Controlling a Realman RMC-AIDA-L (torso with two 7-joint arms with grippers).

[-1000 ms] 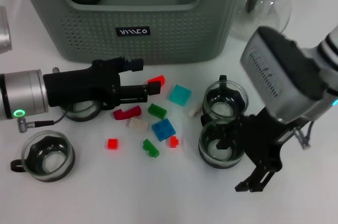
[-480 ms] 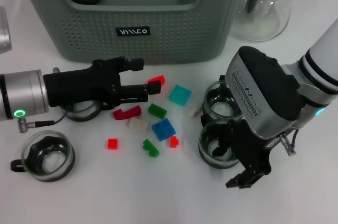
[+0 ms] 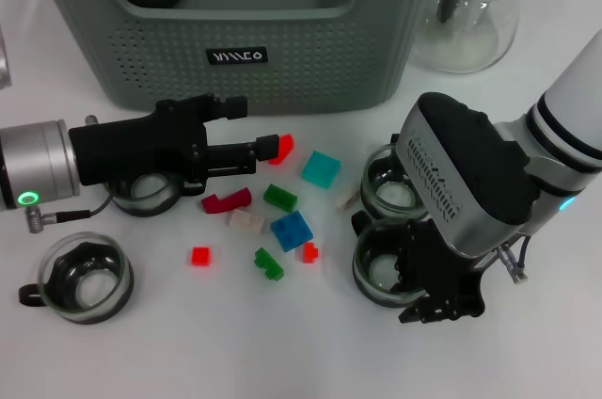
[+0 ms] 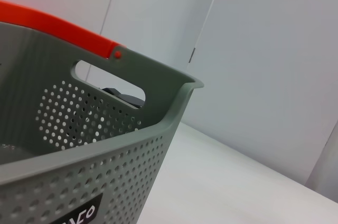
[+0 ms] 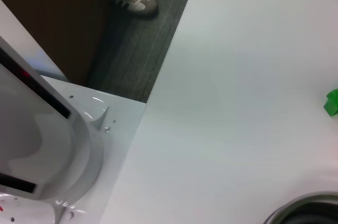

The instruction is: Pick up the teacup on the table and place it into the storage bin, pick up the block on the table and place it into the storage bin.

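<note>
Red block (image 3: pixel 280 148) lies by my open left gripper (image 3: pixel 273 149) short of the storage bin (image 3: pixel 282 41); my right gripper (image 3: pixel 435 308) straddles a teacup (image 3: pixel 388 267), its spread indiscernible.

The storage bin (image 3: pixel 235 41) carries a small black label (image 3: pixel 237 56) on its front wall, with white stylised lettering that cannot be read with certainty; it looks like slanted strokes followed by "CO". In the left wrist view the same label (image 4: pixel 80 214) shows partly, ending in what looks like "FO". No other text is legible.
</note>
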